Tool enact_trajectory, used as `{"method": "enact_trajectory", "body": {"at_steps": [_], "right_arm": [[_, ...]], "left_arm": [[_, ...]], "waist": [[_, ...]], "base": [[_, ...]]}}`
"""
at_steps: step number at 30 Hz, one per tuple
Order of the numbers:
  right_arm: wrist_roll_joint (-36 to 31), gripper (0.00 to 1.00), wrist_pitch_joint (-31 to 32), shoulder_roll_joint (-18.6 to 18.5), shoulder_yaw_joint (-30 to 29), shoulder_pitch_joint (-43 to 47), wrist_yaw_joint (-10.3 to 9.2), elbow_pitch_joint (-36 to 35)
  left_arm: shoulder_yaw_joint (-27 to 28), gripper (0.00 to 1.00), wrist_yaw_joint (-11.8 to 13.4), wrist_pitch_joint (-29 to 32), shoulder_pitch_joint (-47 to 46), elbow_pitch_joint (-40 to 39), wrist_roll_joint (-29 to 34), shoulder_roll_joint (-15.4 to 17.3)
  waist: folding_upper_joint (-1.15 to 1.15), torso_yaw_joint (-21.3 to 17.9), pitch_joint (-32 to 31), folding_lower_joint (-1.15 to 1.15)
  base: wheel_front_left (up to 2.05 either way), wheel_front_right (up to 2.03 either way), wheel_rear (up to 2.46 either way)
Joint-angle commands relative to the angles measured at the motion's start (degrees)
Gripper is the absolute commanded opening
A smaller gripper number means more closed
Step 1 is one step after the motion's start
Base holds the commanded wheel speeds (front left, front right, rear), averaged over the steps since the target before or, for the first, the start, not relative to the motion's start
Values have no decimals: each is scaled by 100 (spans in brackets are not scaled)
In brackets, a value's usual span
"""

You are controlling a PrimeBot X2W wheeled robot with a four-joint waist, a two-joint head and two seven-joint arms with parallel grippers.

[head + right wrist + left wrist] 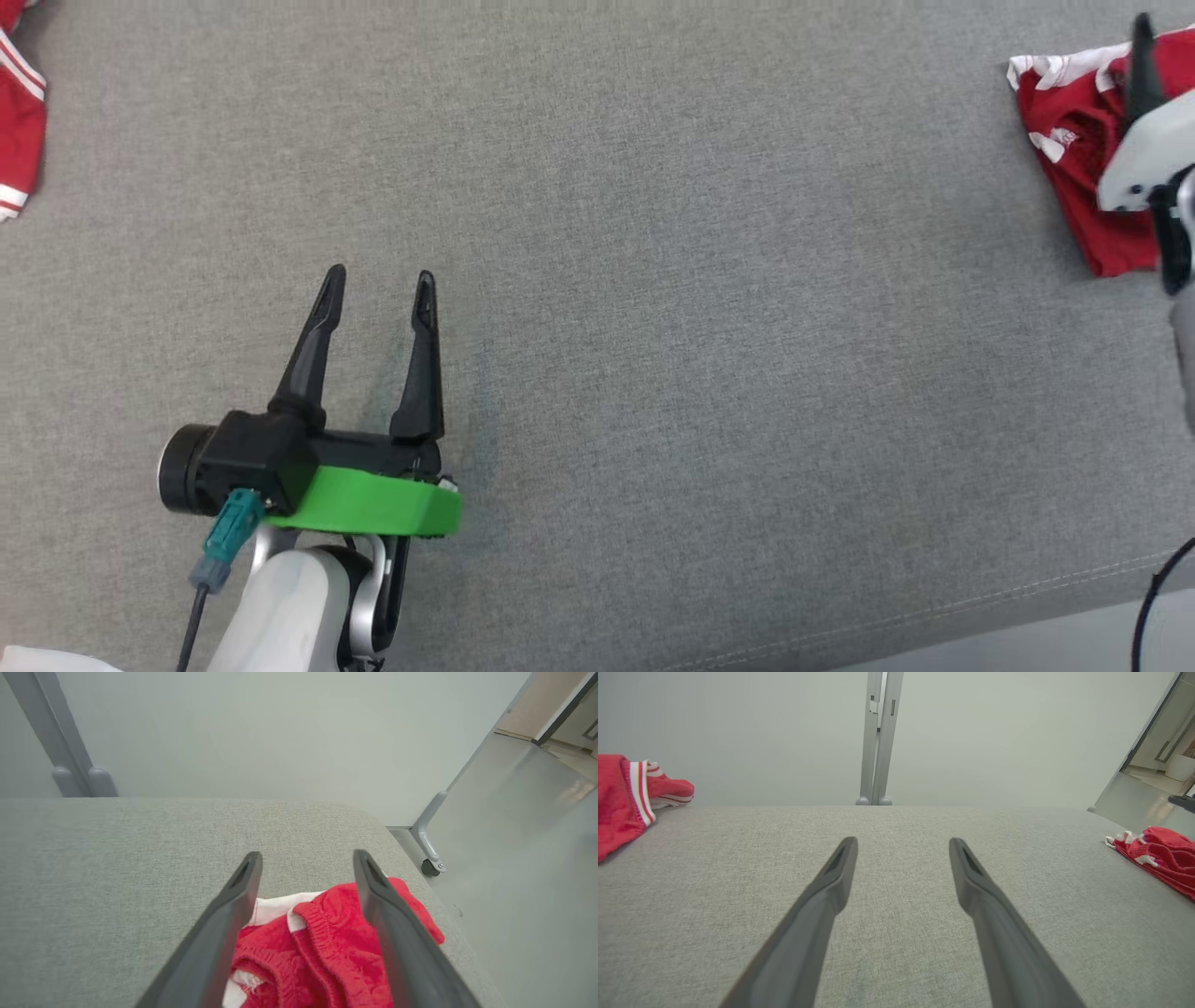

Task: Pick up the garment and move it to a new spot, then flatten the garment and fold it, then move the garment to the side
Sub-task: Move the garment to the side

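The garment point(1074, 131) is a red piece with white trim, lying bunched and folded at the far right of the grey padded surface point(653, 280). It also appears at the right edge of the left wrist view point(1162, 854). My right gripper point(307, 855) hovers just over it, open, with the red cloth point(336, 952) lying loose below and between the fingers. One of its dark fingers point(1141, 65) shows above the pale wrist housing. My left gripper point(378, 275) stands open over bare fabric at the lower left, far from the garment, with nothing between its fingers point(840, 868).
A second red garment with white stripes point(19, 121) lies at the far left edge point(616, 798). The surface's right end drops to a shiny floor point(514, 882), where a frame leg with a caster point(427, 858) stands. A grey post point(878, 737) rises behind the far edge.
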Motion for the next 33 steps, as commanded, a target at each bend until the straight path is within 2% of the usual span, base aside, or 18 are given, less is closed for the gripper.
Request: {"method": "enact_trajectory", "body": {"at_steps": [1,7,14,17,24,29,33], "right_arm": [[-14,100,-87,132,143,82,-11,-41],[476,100,-272,648,536,431,-11,-226],[738,100,-353,914,889,1249,-11,-801],[714,100,-352,1096,877,1783,-11,-1368],[372,100,-352,1619,454,3460,-10,-3073],[334,100,-353,1738,512,4451,-10,-3808],[752,100,-353,1731,796,4975,-11,-4150]], "left_arm": [[72,100,22,-78,27,104,-66,-16],[269,100,27,-251,4,614,-87,-90],[635,100,43,-288,221,974,-115,-251],[832,100,22,-283,428,1057,-85,-296],[1095,100,-102,-285,919,1316,27,-377],[1175,100,-173,-285,1163,1348,178,-411],[1256,100,-188,-286,1440,1247,273,-440]], "waist": [[0,8,-229,0],[0,199,-711,0],[0,503,-1309,0],[0,596,-1586,0],[0,757,-2035,0],[0,828,-2173,0],[0,793,-2289,0]], "base": [[0,0,0],[0,0,0],[0,0,0],[0,0,0],[0,0,0],[0,0,0],[0,0,0]]}}
